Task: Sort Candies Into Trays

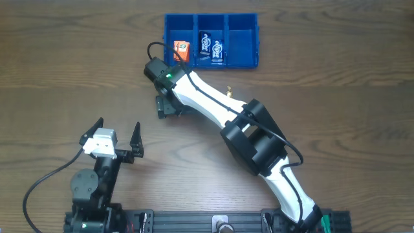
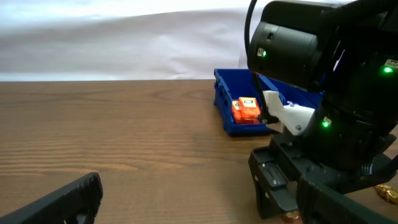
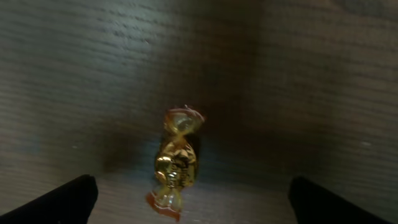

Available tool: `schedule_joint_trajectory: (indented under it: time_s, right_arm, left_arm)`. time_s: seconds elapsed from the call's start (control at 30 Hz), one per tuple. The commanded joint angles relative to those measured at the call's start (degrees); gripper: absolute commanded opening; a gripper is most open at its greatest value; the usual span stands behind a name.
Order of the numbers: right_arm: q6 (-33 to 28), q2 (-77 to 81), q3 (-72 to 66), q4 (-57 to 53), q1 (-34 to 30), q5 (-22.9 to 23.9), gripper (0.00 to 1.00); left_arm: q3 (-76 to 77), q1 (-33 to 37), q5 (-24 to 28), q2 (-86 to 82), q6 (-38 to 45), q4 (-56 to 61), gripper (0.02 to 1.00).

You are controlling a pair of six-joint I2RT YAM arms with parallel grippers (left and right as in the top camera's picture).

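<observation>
Where the gold candy point(image 3: 175, 163) lies: on the wood directly under the right gripper point(image 3: 194, 202), between its two fingers and touching neither.
Long axis: roughly crosswise to the line joining the fingers, slightly tilted, so a closing pinch would likely meet the wrapper's flanks and not its twisted ends.
Right gripper: spread wide and holding nothing, with one finger well off each side of the candy.
Left gripper point(image 1: 118, 134): also spread and holding nothing, near its own base and well apart from the candy, so the right arm is plainly the nearer.
Blue tray point(image 1: 259, 39): just beyond the right gripper up the table; orange candies point(image 1: 181, 48) sit in its left compartment and blue-and-white packets point(image 1: 211, 48) in the middle one.
Room: wood grain shows on every side of the candy, and the tray's near wall looks like the one edge to lift over.
Second gold candy point(image 1: 228, 90): beside the right forearm.
</observation>
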Motion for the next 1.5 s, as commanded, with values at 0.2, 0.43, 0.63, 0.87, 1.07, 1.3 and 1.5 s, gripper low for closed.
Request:
schedule_joint_trajectory:
  time_s: [0.2, 0.43, 0.63, 0.87, 1.07, 1.3, 1.5]
  right_arm:
    - [8.0, 2.0, -0.2, 2.3, -0.2, 1.9, 0.932]
    - [8.0, 3.2, -0.2, 2.7, -0.2, 2.0, 0.84]
    - [8.0, 3.2, -0.2, 2.8, -0.2, 2.6, 0.465]
    - [8.0, 3.2, -0.2, 2.7, -0.2, 2.4, 0.119]
    - [6.4, 1.0, 0.8, 2.3, -0.9, 2.9, 0.038]
    - [-3.5, -18.8, 9.3, -4.7, -9.6, 19.6, 0.036]
    - [-13.6, -17.5, 12.7, 1.8, -23.2, 19.7, 0.036]
  left_arm:
    - [-1.2, 0.2, 0.7, -0.2, 0.4, -1.8, 0.998]
    - [-1.2, 0.2, 0.7, -0.2, 0.3, -1.8, 0.998]
    - [-1.2, 0.2, 0.7, -0.2, 0.3, -1.8, 0.996]
    - [-1.2, 0.2, 0.7, -0.2, 0.3, -1.8, 0.998]
    - [-1.2, 0.2, 0.7, -0.2, 0.4, -1.8, 0.998]
    - [-1.2, 0.2, 0.7, -0.2, 0.4, -1.8, 0.998]
    - [-1.2, 0.2, 0.7, -0.2, 0.3, -1.8, 1.0]
